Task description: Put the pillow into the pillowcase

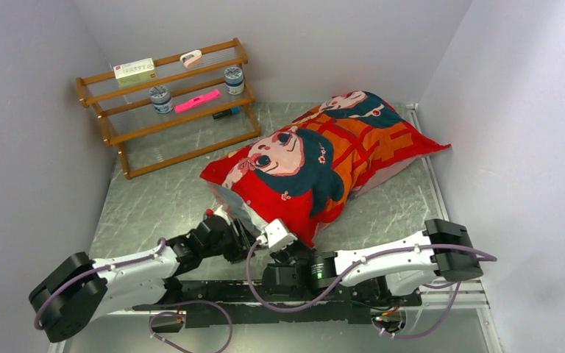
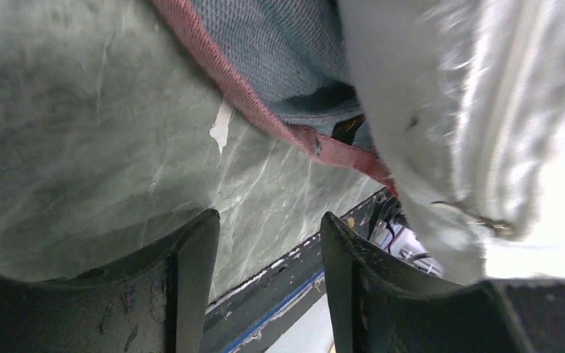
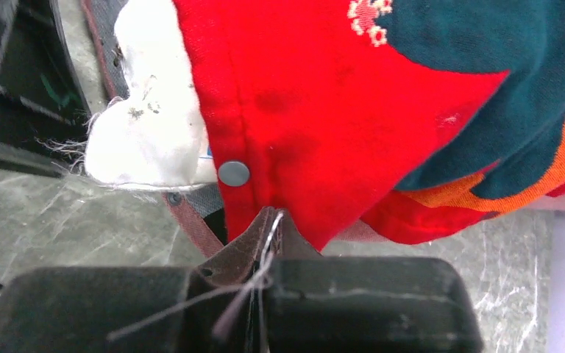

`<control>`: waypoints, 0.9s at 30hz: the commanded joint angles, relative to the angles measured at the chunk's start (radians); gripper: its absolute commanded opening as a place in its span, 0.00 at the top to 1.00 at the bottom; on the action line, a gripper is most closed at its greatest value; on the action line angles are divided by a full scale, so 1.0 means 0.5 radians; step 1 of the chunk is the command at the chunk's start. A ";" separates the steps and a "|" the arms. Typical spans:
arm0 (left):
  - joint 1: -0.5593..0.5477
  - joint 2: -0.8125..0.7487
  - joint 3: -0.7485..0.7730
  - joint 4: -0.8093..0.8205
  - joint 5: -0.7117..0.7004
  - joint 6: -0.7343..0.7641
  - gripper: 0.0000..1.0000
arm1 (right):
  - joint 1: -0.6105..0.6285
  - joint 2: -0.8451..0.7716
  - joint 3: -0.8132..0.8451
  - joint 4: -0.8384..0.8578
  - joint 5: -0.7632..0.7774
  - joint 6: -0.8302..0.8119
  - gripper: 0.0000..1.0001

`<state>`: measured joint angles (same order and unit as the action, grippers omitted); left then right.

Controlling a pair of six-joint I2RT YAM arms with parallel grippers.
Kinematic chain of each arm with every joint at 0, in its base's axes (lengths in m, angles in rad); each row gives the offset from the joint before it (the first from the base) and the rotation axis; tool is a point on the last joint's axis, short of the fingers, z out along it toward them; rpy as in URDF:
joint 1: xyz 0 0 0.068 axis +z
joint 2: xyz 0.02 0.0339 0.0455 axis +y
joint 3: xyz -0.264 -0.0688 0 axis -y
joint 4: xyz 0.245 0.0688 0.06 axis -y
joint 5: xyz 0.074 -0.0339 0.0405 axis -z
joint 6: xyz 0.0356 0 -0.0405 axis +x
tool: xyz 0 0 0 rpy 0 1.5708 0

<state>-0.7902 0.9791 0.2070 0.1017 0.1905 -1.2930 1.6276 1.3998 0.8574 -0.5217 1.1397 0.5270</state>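
My right pincer (image 3: 265, 246) is clamped fully shut on the hem of the pillowcase (image 1: 324, 165), with a fold of the edge and a few loose threads nipped between its fingers. My left pincer (image 2: 268, 220) stands about half open with nothing in it. It hovers low over the tabletop (image 1: 154, 206), just beside the case's mouth.

The case lies slantwise from the middle of the tabletop toward the far right corner, its open end facing the near edge where my arms are bolted. The pillow (image 3: 147, 140) is almost wholly inside. Only one soiled white corner pokes out of the mouth, next to a grey snap button (image 3: 233, 173).

As I judge it, the step in hand is to get that last corner under cover. To do it well, I should keep the right grip firm and draw the hem toward the near edge, over the corner rather than straight up, so the fabric slides along the pillow. My left pincer ought either to take the lower lip (image 2: 265, 121) to hold the mouth wide, or to press the corner inward. Pulling with one side only would probably drag the whole bundle across the smooth top. A slow, steady pull is also kinder to the frayed edge.

As for writing, I can read none. A small dark tag (image 2: 349, 126) inside the mouth bears an orange mark I cannot make out. On the wooden rack (image 1: 114, 136) in the far left corner, the box (image 1: 134, 70) and the two jars have labels too small to read.
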 commanded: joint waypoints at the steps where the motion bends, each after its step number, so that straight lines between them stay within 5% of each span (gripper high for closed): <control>1: -0.221 0.099 -0.096 0.454 -0.368 -0.320 0.41 | 0.021 -0.316 -0.028 0.066 -0.029 -0.058 1.00; 8: -0.398 0.301 -0.119 0.679 -0.636 -0.365 0.38 | -0.057 -0.965 -0.457 0.591 -0.370 -0.202 1.00; 14: -0.542 0.514 -0.041 0.712 -0.755 -0.480 0.42 | -0.055 -0.915 -0.387 0.341 -0.293 0.013 0.94; 27: -0.589 0.642 -0.032 0.645 -1.043 -0.678 0.53 | -0.055 -0.855 -0.392 0.463 -0.393 -0.004 0.93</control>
<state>-1.0817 1.2484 0.1902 0.4370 -0.2634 -1.6028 1.5986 0.9672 0.6384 -0.3332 0.9573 0.5167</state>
